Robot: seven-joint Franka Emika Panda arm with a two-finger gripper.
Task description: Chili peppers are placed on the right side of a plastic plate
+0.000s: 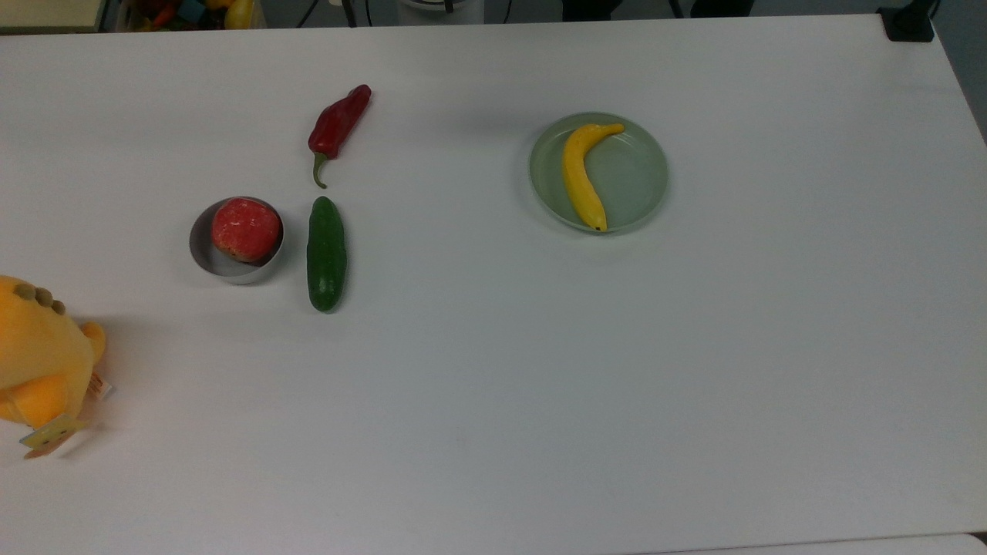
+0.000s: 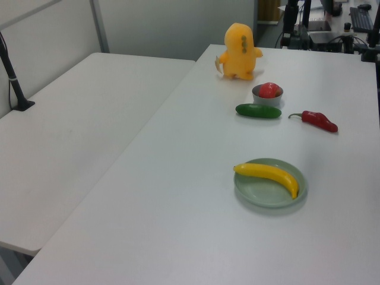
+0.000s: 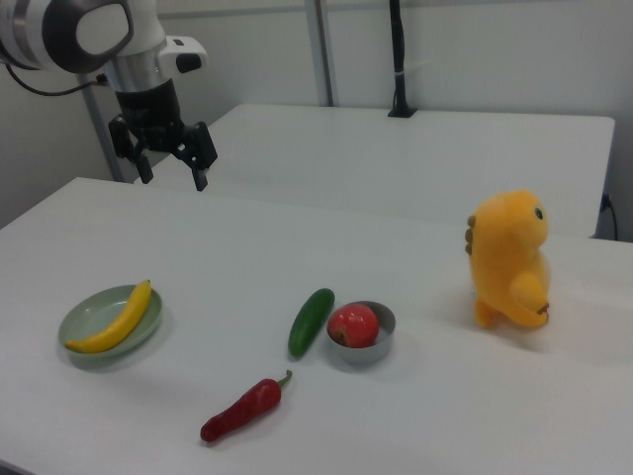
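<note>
Well apart from pale green round plastic plate [image 1: 651,173]: long dark red chili pepper [image 1: 339,121], untouched. My claw [image 3: 170,164] released, empty. Task not started.

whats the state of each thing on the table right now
chili pepper: lying on the bare table, apart from the plate
plate: upright, holding a banana
banana: lying in the plate
cucumber: lying flat beside the bowl
bowl: upright, holding a red fruit
red fruit: sitting in the bowl
plush toy: standing upright
end effector: open, empty, raised above the table
</note>
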